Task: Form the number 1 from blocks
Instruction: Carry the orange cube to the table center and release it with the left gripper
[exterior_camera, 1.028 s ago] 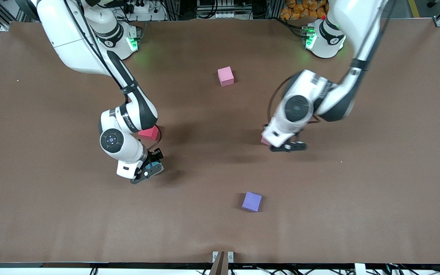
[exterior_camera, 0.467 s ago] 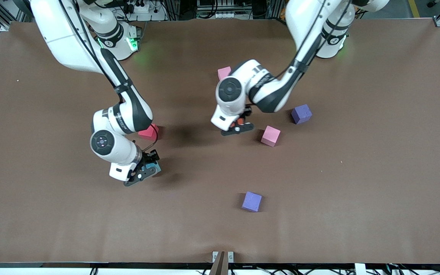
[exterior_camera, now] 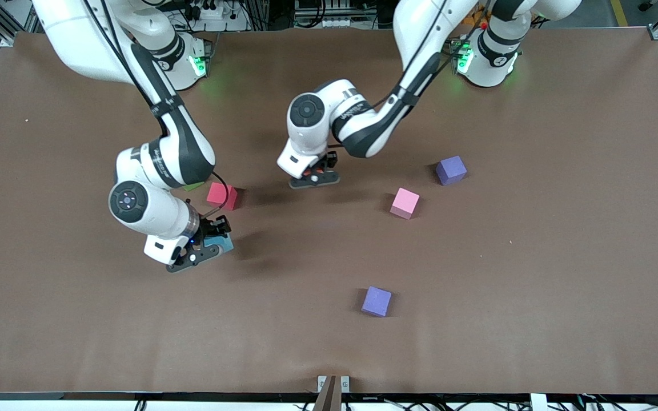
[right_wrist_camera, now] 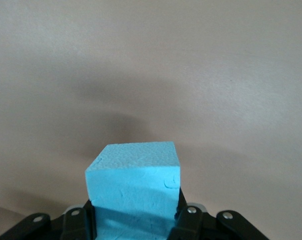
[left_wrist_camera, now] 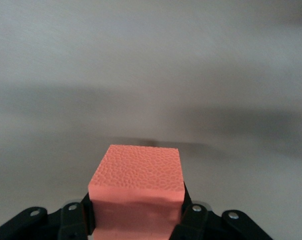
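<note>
The left gripper [exterior_camera: 313, 174] is closed on the orange block [left_wrist_camera: 137, 192], over the table [exterior_camera: 563, 274] middle. The right gripper [exterior_camera: 206, 251] is closed on the light blue block [right_wrist_camera: 133, 187], over the table nearer the camera than the red block [exterior_camera: 221, 196]. One pink block [exterior_camera: 405, 203] lies toward the left arm's end, near a purple cube [exterior_camera: 450, 170].

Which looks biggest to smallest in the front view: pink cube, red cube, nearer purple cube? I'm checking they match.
No clear ranking. The nearer purple cube, pink cube and red cube look alike; the purple one's slight edge could be nearness to the camera.
</note>
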Motion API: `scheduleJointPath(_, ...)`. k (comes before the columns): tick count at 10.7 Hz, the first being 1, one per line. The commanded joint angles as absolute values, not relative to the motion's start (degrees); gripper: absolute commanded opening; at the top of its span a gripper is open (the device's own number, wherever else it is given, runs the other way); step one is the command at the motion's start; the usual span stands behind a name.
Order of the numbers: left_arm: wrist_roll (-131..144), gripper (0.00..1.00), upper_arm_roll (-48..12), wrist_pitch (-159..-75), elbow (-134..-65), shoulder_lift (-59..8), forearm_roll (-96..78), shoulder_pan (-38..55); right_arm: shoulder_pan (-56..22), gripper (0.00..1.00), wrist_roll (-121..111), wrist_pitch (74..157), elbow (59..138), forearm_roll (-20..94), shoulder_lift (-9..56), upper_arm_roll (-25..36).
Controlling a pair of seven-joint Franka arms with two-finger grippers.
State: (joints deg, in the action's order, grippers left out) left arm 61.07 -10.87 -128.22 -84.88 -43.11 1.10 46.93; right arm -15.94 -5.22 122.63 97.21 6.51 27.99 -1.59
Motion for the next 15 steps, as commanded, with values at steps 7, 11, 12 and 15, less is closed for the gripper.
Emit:
scheduleJointPath(7, 56.8, 0.0, -9.3, -128.4, -80.9, -46.8, 3.3, 51.9, -14.5, 0.0, 3.8, 113.4, 99.1, 7.2, 18.0, -1.9)
scheduleJointPath(11, 56.7, 1.0, -9.0, -128.5, -80.9, -47.2, 3.4, 52.0, -14.9, 0.0, 7.0, 110.3, 99.1, 7.1, 15.3, -2.0)
scheduleJointPath(12, 56.8, 1.0, -9.0, -128.5, -81.0, -47.0, 3.4, 52.0, -15.5, 0.0, 9.1, 110.4, 99.1, 7.0, 15.3, -2.2)
scheduleJointPath(15, 58.7, 1.0, -9.1, -128.1, -81.5, -44.9, 3.7, 51.9, -21.2, 0.0, 17.5, 112.4, 99.8, 6.3, 15.8, -2.2)
